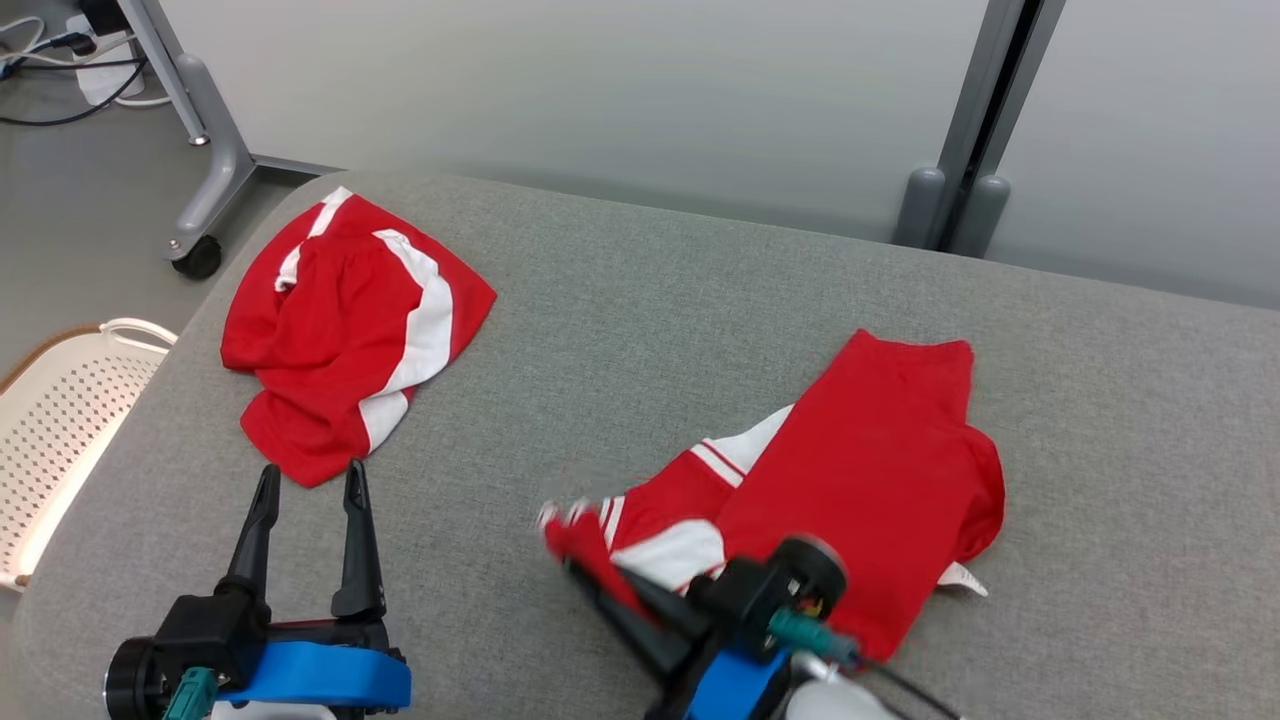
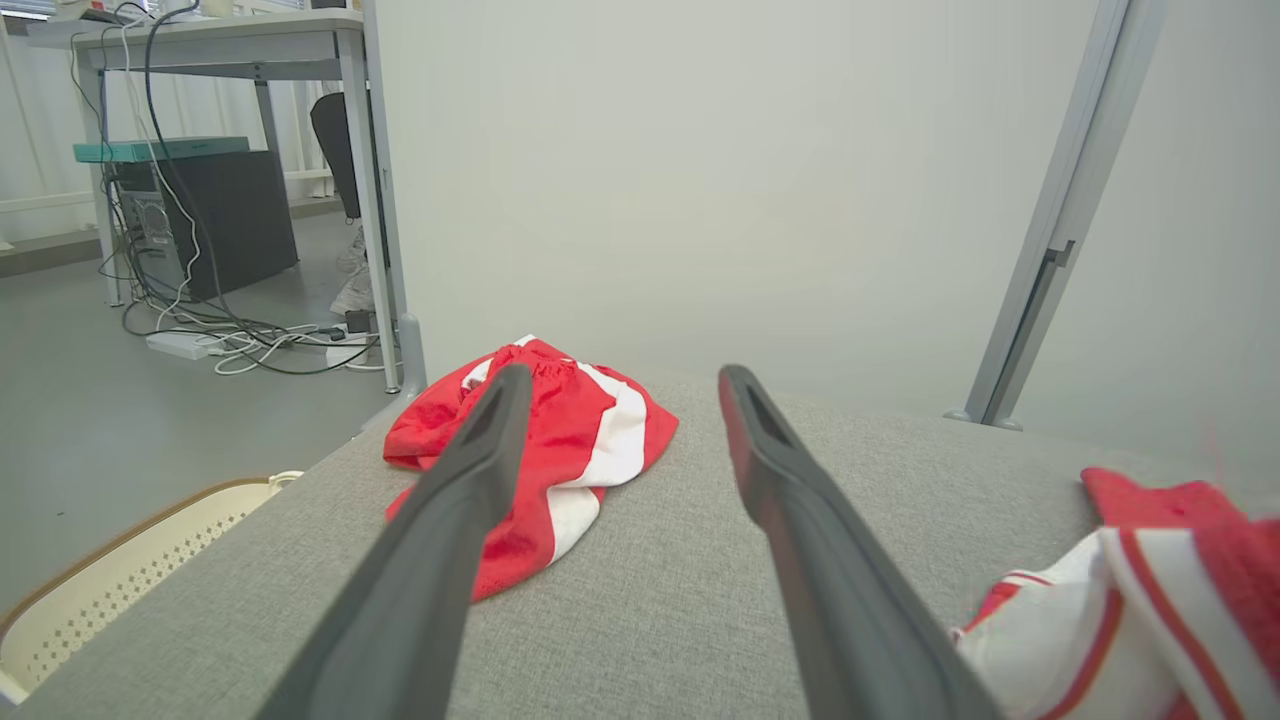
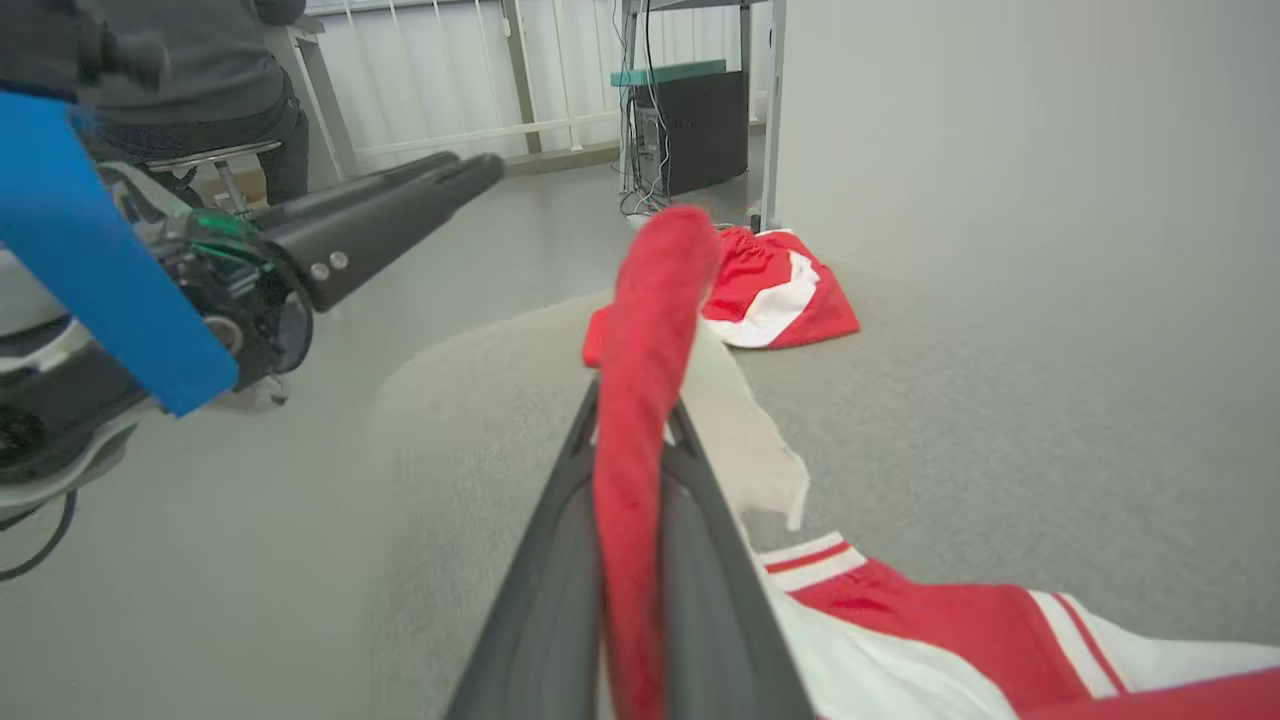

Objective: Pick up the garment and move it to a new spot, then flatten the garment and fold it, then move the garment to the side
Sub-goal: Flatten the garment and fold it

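A red garment with white stripes [image 1: 860, 480] lies on the grey cushioned table [image 1: 640, 330] at the right, partly folded over itself. My right gripper [image 1: 575, 560] is shut on its left edge, and the red cloth [image 3: 645, 340] runs pinched between the two dark fingers [image 3: 540, 560]. A second red and white garment [image 1: 345, 330] lies crumpled at the far left of the table. My left gripper [image 1: 310, 485] stands open just in front of that second garment [image 2: 560, 440], with nothing between its fingers. The held garment [image 2: 1130, 590] also appears at the right of the left wrist view.
A white perforated basket [image 1: 60, 420] sits on the floor by the table's left edge. A pale partition wall with grey metal posts [image 1: 960, 130] stands behind the table. A wheeled frame leg [image 1: 200, 150], cables and a desk stand at the far left. A seated person [image 3: 200, 70] is at the back.
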Controlling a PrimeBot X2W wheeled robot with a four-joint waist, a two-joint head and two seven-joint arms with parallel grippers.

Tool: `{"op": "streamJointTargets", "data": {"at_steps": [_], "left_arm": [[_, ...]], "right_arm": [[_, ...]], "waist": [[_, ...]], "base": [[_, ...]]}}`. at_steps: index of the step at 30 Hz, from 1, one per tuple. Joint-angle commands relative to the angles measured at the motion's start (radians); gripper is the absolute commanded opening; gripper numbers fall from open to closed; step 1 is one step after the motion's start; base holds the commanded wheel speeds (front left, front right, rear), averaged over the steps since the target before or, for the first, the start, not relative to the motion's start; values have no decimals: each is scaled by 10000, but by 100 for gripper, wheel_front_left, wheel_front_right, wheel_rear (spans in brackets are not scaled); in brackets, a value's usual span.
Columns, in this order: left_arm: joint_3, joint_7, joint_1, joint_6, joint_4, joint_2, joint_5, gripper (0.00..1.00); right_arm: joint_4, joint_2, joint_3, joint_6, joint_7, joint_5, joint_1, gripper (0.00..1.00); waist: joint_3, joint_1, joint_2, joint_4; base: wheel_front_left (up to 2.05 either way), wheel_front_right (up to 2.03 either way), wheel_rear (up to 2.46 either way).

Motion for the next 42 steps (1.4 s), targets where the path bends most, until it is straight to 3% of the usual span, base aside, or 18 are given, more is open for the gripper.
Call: {"op": "streamJointTargets", "data": {"at_steps": [1, 3, 4, 5, 11, 17, 27, 33, 37, 42], "left_arm": [[-45, -28, -7, -24, 20, -15, -13, 100], [-70, -26, -5, 12, 31, -17, -62, 100], [-81, -26, 3, 31, 38, -19, -75, 100], [-82, -26, 10, 34, 46, -19, -78, 100], [-100, -28, 97, 113, 42, -23, -147, 100], [-19, -26, 261, 123, -4, -23, -50, 100], [185, -28, 648, 72, -90, 7, 115, 100], [152, -28, 779, 62, -116, -2, 174, 100], [115, -26, 815, 50, -129, -7, 144, 100], [141, -26, 854, 37, -144, -10, 147, 100]], "right_arm": [[53, -23, 134, 5, -40, 48, 126, 0], [318, -23, 726, 5, -43, 133, 295, 0], [451, -23, 1007, 5, -41, 139, 364, 43], [476, -22, 1145, 4, -44, 192, 401, 100], [236, -25, 1050, 4, -44, 81, 695, 100], [-489, -31, -1363, 5, -44, -818, 1438, 100], [-2171, -649, -5319, 5, -44, -1853, 3419, 100], [-2796, -431, -7194, 5, -44, -2129, 4792, 100], [-2963, -243, -7828, 5, -44, -2253, 5551, 100], [-3110, -118, -7865, 5, -6, -2376, 5813, 100]], "waist": [[7, 0, 0, 7], [14, 0, 0, 8], [10, 0, 0, -9], [0, 0, 0, -33], [-138, 0, 0, -320], [-354, 0, 0, -725], [-621, 0, 0, -1357], [-711, 0, 0, -1507], [-720, 0, 0, -1530], [-707, 0, 0, -1585]], "base": [[0, 0, 0], [0, 0, 0], [0, 0, 0], [0, 0, 0], [0, 0, 0], [0, 0, 0], [0, 0, 0], [0, 0, 0], [0, 0, 0], [0, 0, 0]]}}
